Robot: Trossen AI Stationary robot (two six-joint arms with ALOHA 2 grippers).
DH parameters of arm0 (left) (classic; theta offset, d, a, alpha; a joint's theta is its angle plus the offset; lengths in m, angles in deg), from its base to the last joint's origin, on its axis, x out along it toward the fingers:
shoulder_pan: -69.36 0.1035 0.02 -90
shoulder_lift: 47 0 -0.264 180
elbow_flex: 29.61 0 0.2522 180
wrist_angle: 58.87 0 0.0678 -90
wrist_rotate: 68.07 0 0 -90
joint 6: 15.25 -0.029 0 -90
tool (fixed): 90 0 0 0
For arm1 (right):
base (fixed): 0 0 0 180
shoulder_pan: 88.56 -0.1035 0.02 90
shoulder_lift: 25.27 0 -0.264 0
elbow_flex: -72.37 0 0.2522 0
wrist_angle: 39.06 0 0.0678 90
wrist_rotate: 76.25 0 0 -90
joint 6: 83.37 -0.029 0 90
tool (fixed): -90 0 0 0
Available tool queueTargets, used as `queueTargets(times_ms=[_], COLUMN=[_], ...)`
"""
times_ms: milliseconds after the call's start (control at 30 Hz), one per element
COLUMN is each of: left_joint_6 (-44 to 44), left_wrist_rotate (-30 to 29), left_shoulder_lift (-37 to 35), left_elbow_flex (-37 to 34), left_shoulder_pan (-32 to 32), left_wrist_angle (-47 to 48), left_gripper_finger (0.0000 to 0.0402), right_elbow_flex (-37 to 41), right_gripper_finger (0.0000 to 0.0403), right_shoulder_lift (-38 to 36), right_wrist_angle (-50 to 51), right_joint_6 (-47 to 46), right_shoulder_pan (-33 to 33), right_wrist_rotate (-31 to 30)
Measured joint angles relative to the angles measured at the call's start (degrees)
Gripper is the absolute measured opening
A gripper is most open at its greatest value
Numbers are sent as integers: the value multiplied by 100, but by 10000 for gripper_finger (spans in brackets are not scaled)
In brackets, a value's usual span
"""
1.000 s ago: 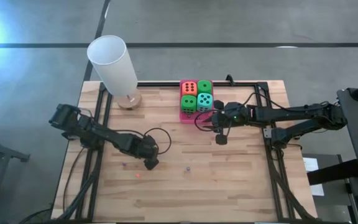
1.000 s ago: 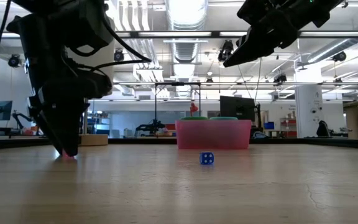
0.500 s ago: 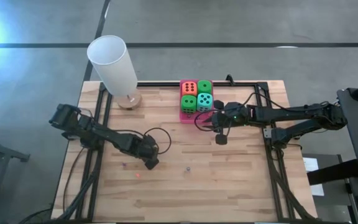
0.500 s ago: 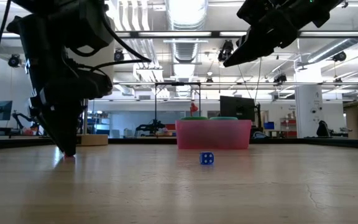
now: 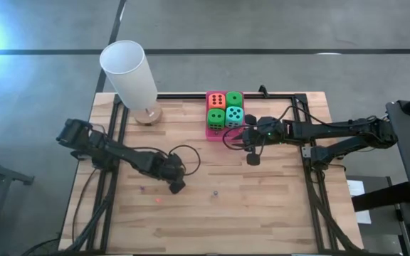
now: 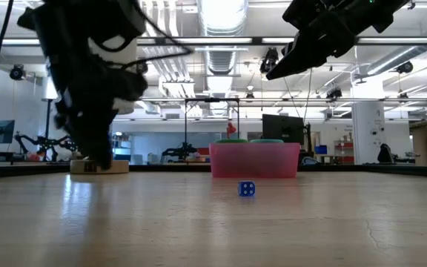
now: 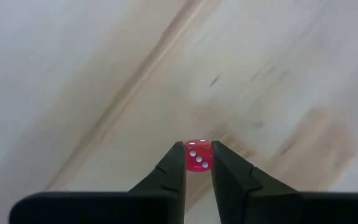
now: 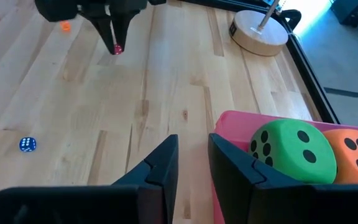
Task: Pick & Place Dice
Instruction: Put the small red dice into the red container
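Just above the wooden table (image 5: 262, 206), the left pincer (image 7: 198, 163) pinches a small red die (image 7: 198, 157), half hidden.

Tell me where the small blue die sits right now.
The small blue die lies alone on bare wood near mid-table, in front of the pink tray in the low view and apart from the left gripper.

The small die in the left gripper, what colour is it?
Red small die with white pips, clearest in the left wrist view.
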Motion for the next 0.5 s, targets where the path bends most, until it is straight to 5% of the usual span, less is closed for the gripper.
queueTargets(times_ms=[500], left_joint_6=[-2601], left_wrist_rotate=[-1402], left_shoulder_lift=[-20], left_elbow_flex=[1249], left_shoulder_pan=[768], left_wrist_angle=[-591], left_gripper_finger=[53], right_elbow_flex=[0], right_gripper_finger=[74], right_shoulder_lift=[0], right_wrist_angle=[0], right_joint_6=[0], right_shoulder_pan=[0], right_wrist_rotate=[0])
